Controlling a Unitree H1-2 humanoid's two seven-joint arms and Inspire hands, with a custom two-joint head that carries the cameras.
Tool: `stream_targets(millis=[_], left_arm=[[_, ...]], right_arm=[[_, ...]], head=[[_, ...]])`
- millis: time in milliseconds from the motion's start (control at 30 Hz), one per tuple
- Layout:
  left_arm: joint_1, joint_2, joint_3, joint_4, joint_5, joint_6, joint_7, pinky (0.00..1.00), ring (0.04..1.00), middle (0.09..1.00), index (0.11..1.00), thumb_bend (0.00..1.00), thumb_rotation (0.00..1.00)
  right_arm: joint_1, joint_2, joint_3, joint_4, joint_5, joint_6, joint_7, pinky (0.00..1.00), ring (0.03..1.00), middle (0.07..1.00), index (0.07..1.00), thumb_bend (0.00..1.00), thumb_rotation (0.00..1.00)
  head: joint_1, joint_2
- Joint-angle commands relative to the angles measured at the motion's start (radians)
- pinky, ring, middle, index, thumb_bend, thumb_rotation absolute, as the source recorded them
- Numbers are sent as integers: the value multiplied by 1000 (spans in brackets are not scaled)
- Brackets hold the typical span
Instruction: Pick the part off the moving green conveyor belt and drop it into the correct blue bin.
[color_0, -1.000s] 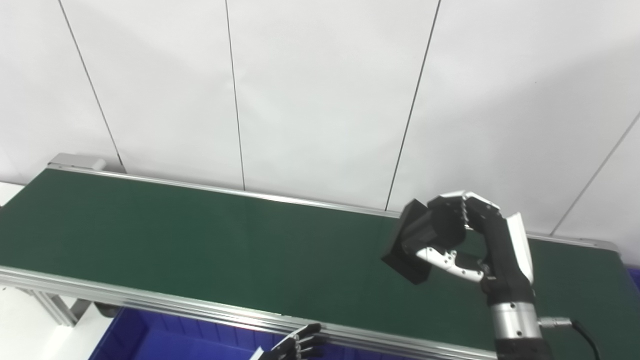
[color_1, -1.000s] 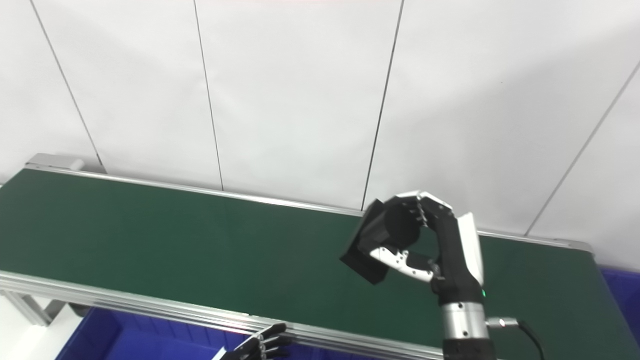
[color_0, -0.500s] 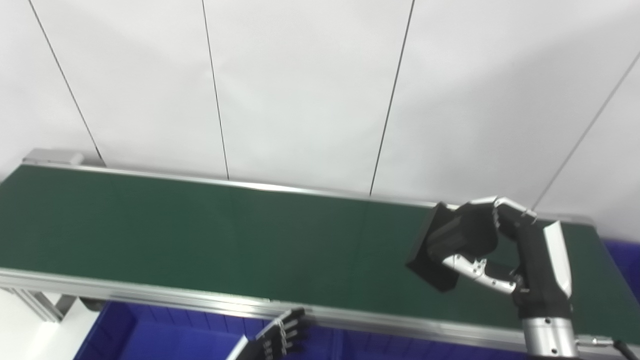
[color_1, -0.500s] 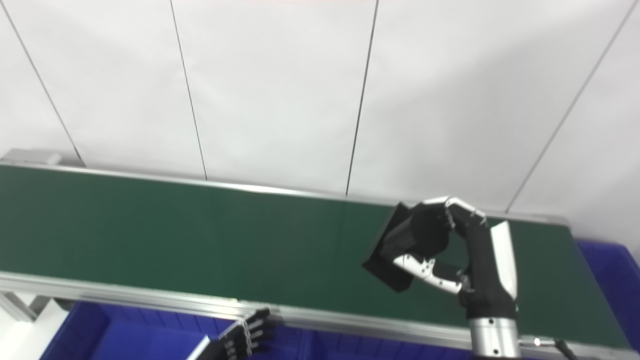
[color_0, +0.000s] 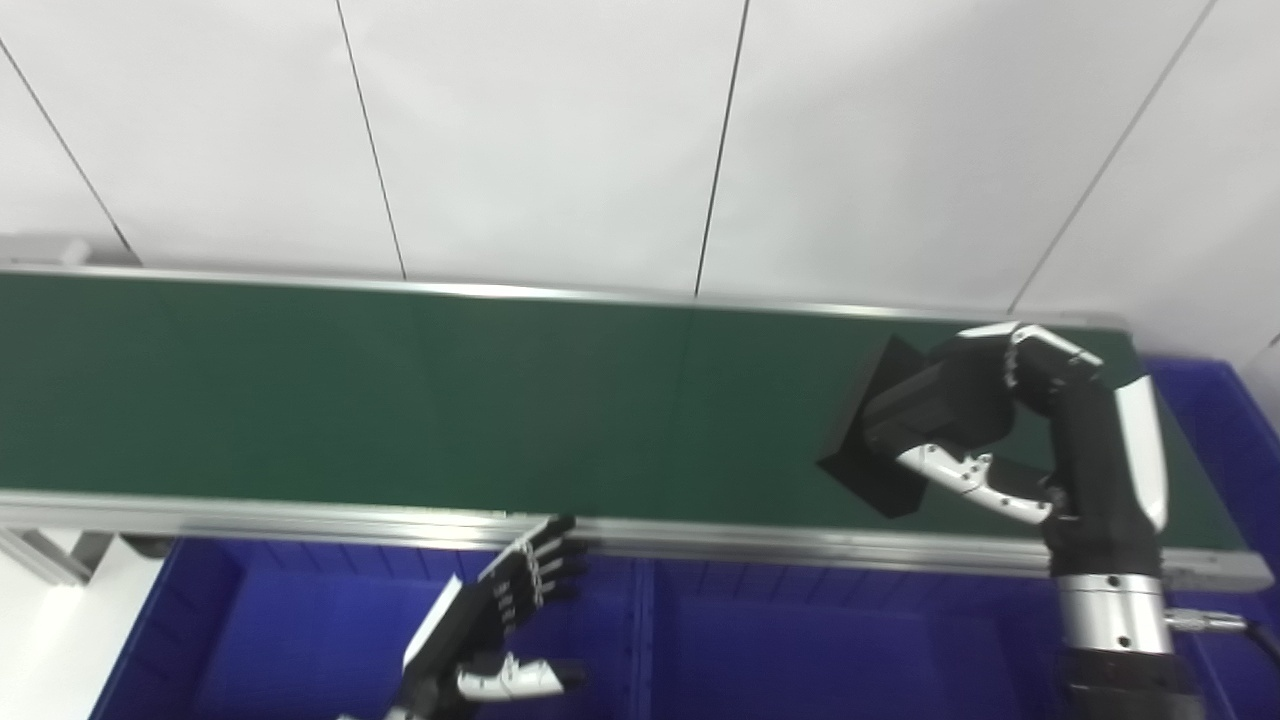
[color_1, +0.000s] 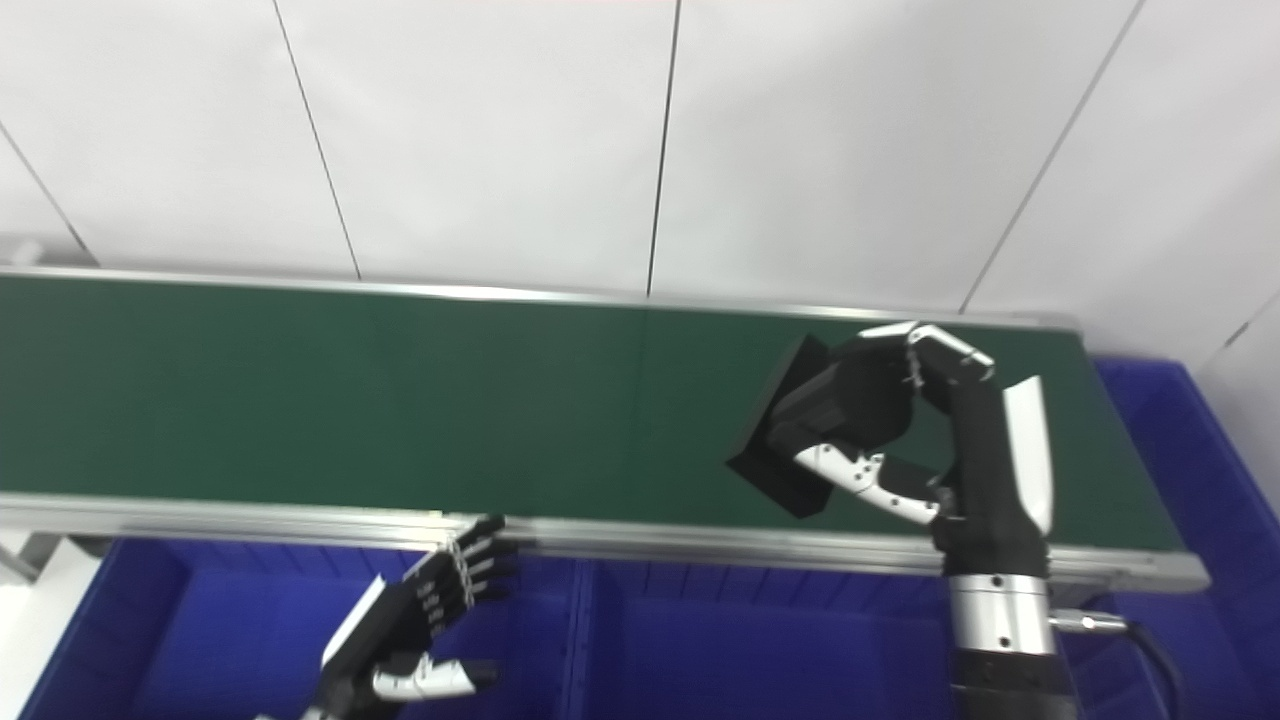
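White wall panels with thin dark seams fill the far background, and below them the green conveyor belt (color_0: 400, 390) runs left to right between silver rails. Over the belt's right end the right hand (color_0: 1010, 430) is clenched around the part (color_0: 890, 430) — a black, boxy piece with a flat square face turned to the left. The fingers (color_0: 1040, 350) curl over its top while the white thumb (color_0: 960, 475) presses in from below, so the part hangs tilted above the belt; whether its lower corner touches the green surface is hard to judge from these angles. Nearer than the belt sit the blue bins (color_1: 760, 650), side by side with a dividing wall between them, and another blue bin (color_0: 1210, 420) shows past the belt's right end. Lower left, the left hand (color_0: 500, 620) hovers over the near bins — fingers spread and straight, thumb out, holding nothing.
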Motion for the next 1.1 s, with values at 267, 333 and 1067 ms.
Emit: stream_targets(millis=[267,333,1067], left_arm=[[-5,20,-2,-88,-9,29,-8,761,808,840,895,953,305],[-5,22,-1,-94,-14,36,-8,763,808,840,894,957,303],[6,26,-6,-162,-20,97,-4,752,804,836,884,958,290]], right_arm=[[110,18,-5,-91,9,5,-5,378,473,497,474,501,0],[132,25,5,-89,11,-7,-5,377,473,500,479,500,0],[245,51,124,170,-24,-105,-44,389,466,504,466,502,0]], head=[[-41,47],[-48,50],[-85,95]])
